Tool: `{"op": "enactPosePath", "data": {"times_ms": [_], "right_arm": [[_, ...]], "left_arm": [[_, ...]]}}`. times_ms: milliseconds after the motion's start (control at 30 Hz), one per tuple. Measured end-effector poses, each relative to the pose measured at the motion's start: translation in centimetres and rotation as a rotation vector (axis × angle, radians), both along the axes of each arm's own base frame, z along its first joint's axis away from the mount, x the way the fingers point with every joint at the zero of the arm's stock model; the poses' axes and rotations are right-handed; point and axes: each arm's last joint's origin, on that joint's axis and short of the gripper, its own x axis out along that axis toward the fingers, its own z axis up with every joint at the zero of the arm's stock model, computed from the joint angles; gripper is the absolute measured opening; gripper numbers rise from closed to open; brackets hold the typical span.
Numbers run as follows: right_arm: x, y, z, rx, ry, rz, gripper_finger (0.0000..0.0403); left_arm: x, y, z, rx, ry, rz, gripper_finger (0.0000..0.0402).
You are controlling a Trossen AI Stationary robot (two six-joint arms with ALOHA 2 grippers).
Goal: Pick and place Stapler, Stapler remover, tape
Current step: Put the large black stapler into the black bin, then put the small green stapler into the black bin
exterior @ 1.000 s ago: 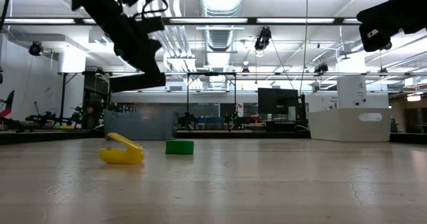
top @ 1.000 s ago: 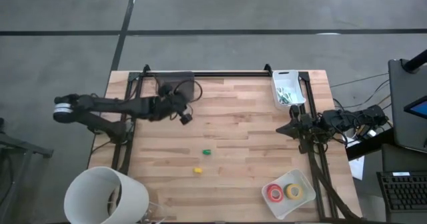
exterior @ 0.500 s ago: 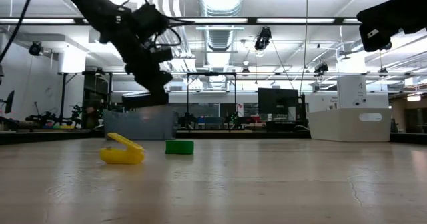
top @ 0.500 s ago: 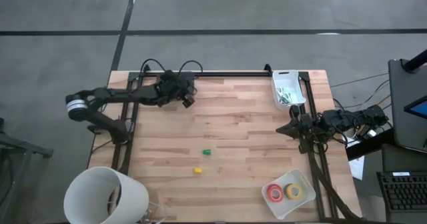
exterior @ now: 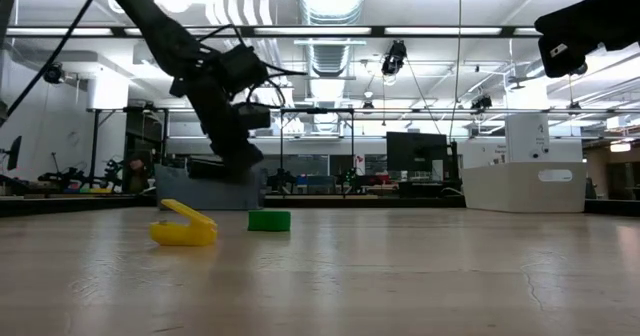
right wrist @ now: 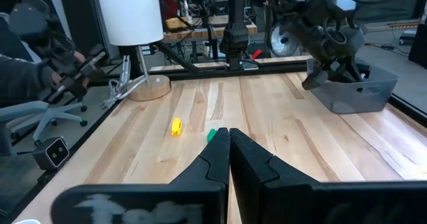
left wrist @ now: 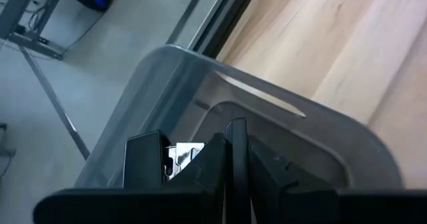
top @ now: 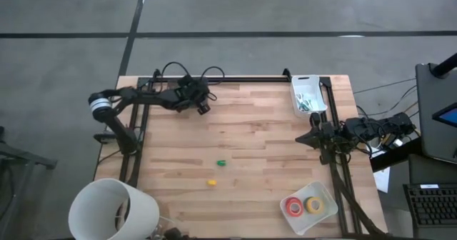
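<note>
My left gripper [top: 203, 108] is over the table's far left, shut on the black stapler [exterior: 215, 164]. It hangs just above a grey bin [right wrist: 357, 94], whose inside fills the left wrist view [left wrist: 200, 97]. A yellow staple remover [top: 211, 183] and a small green piece [top: 221, 163] lie on the bare wood mid-table. Red and yellow tape rolls [top: 305, 206] lie in a white tray at the near right. My right gripper [top: 314, 136] waits shut at the right edge. My left gripper pinches the stapler between its two fingers at one end [exterior: 238, 162], coming slanting down from the table's left side. The rest of the stapler [left wrist: 143, 161] sticks out sideways from the fingertips, roughly level, lifted clear above the bin. The fingers themselves hide the exact place of contact.
A white bin [top: 307, 96] with green bits stands at the far right. A big white lampshade [top: 114, 211] rises at the near left corner. Black frame rails run along the far edge and both sides. A seated person [right wrist: 20, 64] shows beyond the table.
My left gripper has swung toward the table's far edge and come down, carrying the stapler from mid-air over the wood to just above the grey bin. It has stayed shut on the stapler, which has kept roughly level.
</note>
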Motion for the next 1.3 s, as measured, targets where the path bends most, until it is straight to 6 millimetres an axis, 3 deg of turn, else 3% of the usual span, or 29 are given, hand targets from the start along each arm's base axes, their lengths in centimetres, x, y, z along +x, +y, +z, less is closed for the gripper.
{"op": "enactPosePath", "data": {"times_ms": [167, 333, 900, 1300], "right_arm": [[0.0, 0.0, 0.0, 0.000, 0.000, 0.000, 0.0008], [0.0, 0.0, 0.0, 0.000, 0.000, 0.000, 0.0008], [0.0, 0.0, 0.0, 0.000, 0.000, 0.000, 0.0008], [0.0, 0.0, 0.0, 0.000, 0.000, 0.000, 0.0008]], "left_arm": [[0.0, 0.6, 0.0, 0.015, 0.025, 0.005, 0.0062], [-0.1, 1.0, 0.9, 0.038, 0.012, 0.007, 0.0047], [-1.3, 2.3, 0.4, -0.070, -0.030, 0.045, 0.0052], [-1.4, 2.3, 0.3, -0.089, -0.055, 0.074, 0.0090]]}}
